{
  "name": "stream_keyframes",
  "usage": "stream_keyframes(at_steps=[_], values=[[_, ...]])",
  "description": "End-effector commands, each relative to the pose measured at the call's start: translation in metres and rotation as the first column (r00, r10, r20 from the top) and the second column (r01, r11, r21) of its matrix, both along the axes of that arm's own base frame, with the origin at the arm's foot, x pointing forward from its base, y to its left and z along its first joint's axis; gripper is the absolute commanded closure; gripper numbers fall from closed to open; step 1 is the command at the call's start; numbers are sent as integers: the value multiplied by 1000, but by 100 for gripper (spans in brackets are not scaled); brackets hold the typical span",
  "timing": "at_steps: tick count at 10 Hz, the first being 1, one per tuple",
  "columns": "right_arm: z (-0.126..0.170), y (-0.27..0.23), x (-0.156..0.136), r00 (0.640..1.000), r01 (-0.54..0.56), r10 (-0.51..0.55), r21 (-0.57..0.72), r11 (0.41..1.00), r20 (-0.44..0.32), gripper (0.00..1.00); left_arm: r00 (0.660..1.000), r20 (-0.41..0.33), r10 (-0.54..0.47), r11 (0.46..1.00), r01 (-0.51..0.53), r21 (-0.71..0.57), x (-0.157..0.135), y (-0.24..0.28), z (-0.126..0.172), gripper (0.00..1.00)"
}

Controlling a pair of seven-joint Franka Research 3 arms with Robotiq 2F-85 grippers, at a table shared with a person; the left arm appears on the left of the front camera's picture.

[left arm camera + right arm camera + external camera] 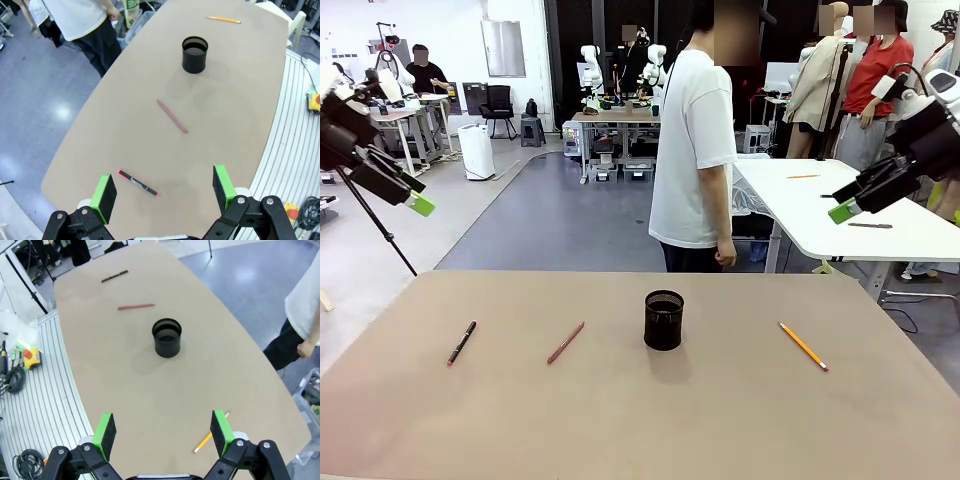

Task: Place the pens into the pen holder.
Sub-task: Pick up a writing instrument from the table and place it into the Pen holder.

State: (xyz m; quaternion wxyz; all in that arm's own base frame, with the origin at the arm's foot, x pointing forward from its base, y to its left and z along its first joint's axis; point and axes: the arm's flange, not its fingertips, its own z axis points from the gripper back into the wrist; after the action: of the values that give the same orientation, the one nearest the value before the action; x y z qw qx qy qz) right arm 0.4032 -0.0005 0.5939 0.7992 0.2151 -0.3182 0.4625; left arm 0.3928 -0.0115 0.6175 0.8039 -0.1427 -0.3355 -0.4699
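Observation:
The black mesh pen holder stands upright mid-table and looks empty. The black pen with red ends lies at the left. The reddish-pink pen lies between it and the holder. The orange-yellow pen lies to the right. My left gripper hangs open high above the table's left side, over the black pen. My right gripper hangs open high at the right, over the orange-yellow pen.
A person in a white shirt stands at the table's far edge, hand hanging down. The brown table is bare around the pens. A white table stands behind at the right.

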Motion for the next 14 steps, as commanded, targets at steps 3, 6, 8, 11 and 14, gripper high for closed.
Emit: stream_keyframes(at_steps=[3, 6, 8, 11, 14], values=[[1, -3, -1, 1000, -3, 3, 0, 1000, 5, 0, 1000, 0, -1, 1000, 1, -4, 1, 1, 0, 0], [1, -3, -1, 1000, -3, 3, 0, 1000, 5, 0, 1000, 0, -1, 1000, 1, -4, 1, 1, 0, 0], [1, -3, -1, 1000, -3, 3, 0, 1000, 5, 0, 1000, 0, -1, 1000, 1, -4, 1, 1, 0, 0], [1, -3, -1, 1000, -3, 3, 0, 1000, 5, 0, 1000, 0, -1, 1000, 1, -4, 1, 1, 0, 0], [1, -3, -1, 1000, -3, 3, 0, 1000, 5, 0, 1000, 0, -1, 1000, 1, -4, 1, 1, 0, 0]])
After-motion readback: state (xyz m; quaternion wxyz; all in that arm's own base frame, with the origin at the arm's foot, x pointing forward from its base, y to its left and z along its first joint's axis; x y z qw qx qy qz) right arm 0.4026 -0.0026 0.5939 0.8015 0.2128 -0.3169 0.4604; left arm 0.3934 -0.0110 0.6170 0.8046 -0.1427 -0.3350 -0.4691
